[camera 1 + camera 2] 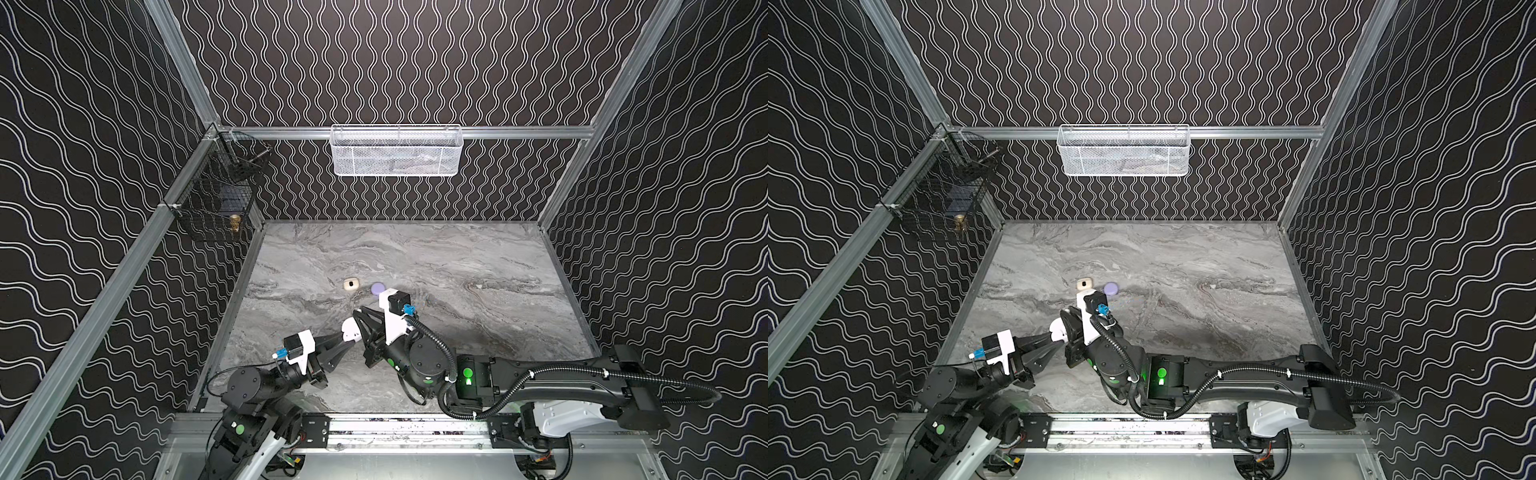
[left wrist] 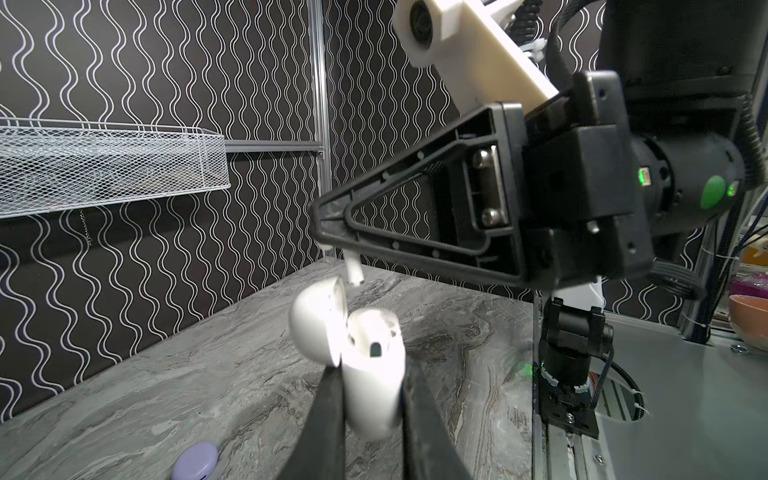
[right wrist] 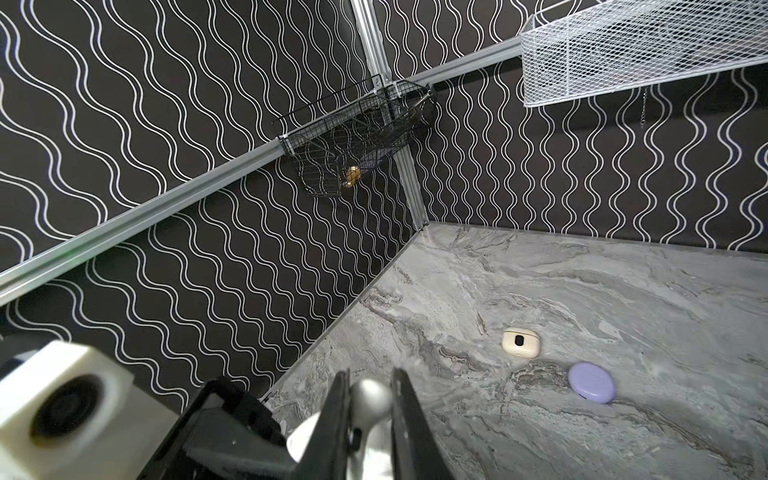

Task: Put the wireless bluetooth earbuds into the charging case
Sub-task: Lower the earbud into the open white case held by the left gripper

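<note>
Top views: my left gripper (image 1: 352,336) is clamped on the small glossy white plastic charging case (image 1: 350,329), over the near-left part of the grey marble-look tabletop (image 1: 478,332). My right gripper (image 1: 358,312) reaches across the middle, with its tip just above the charging case (image 1: 1058,327). The earbud is too small to make out here. Farther back on the tabletop lie a cream rounded case with a dark spot (image 1: 351,284) and, just beside it, a lavender round case (image 1: 377,288).

Left wrist: my left gripper (image 2: 374,399) pinches the charging case (image 2: 374,374) by its body on both sides. The lid (image 2: 316,328) is flipped open and one dark socket is visible. Right over the opening hangs the white stemmed plastic earbud (image 2: 353,272), stem down, not touching the case. Its head is hidden in the closed tip of my right gripper (image 2: 328,226). The lavender round case (image 2: 195,459) sits at the frame's edge.

Right wrist: my right gripper (image 3: 372,415) is squeezed on the earbud (image 3: 370,397), whose rounded head shows between the fingers (image 3: 336,415). Part of the charging case (image 3: 301,440) shows beneath. The cream rounded case (image 3: 520,341) and the lavender round case (image 3: 591,382) sit beyond on the tabletop, near each other but not touching.
</note>
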You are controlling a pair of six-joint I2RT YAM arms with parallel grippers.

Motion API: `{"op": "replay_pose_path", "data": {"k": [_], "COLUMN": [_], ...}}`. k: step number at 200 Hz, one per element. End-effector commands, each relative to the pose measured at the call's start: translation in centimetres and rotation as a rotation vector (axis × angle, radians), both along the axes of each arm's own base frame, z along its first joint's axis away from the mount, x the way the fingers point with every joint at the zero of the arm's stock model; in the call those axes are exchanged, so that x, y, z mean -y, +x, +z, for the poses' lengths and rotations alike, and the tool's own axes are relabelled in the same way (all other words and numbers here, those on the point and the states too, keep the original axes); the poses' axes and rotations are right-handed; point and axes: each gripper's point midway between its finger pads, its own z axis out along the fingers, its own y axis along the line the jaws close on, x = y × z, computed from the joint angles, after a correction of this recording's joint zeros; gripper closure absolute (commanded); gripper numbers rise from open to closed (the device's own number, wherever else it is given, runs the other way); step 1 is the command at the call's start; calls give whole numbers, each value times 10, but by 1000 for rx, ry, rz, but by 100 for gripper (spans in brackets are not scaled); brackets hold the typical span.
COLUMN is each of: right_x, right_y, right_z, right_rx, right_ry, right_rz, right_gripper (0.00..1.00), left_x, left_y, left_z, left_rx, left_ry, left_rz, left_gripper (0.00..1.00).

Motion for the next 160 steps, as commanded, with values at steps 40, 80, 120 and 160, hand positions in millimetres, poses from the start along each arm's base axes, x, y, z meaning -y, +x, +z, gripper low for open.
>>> {"op": "replay_pose_path", "data": {"k": [40,80,120,160], "right_x": [1,0,-1,-3], "right_y": [-3,-6,-7,-8], "right_z": [-2,-7,-14,-19], "right_rx": [-1,2,-2,-8], "right_ry": [44,47,39,30], "right_rz": [-8,-8,-12,-8], "right_gripper": [89,89,89,89], "left_x": [-3,-3,-4,-4], "left_y": [-1,-1,0,-1], "left_z": [9,9,9,10], "left_rx": [35,32,30,32], "left_ry": [-11,-12,-13,-14], "left_rz": [14,17,24,22], "left_gripper": [100,100,100,100]}}
